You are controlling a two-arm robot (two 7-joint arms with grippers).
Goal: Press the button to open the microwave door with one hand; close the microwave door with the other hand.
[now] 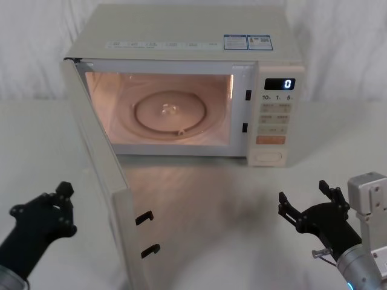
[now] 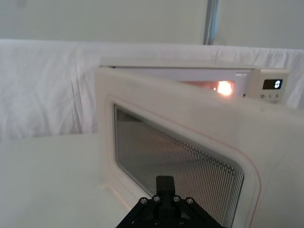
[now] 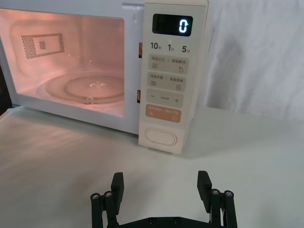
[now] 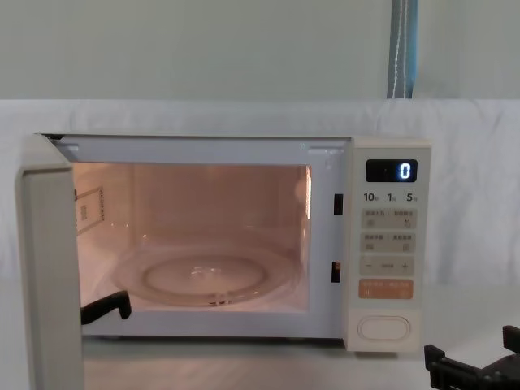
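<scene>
Left end effector (image 1: 63,208) beside microwave door (image 1: 100,175)

Lit cavity, display at zero

I saw the glass turntable (image 1: 170,113) lying flat in the glowing cavity, the digital display (image 3: 172,24) reading 0 above the orange key (image 3: 163,114), two labels (image 1: 248,42) on the top, and a white cloth backdrop (image 4: 203,114) behind the white table (image 3: 71,156).

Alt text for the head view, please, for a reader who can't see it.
A cream microwave stands with its door swung wide open, its inside lit. The left claw sits outside the door. The right claw, open, hovers on the table short of the button.
</scene>
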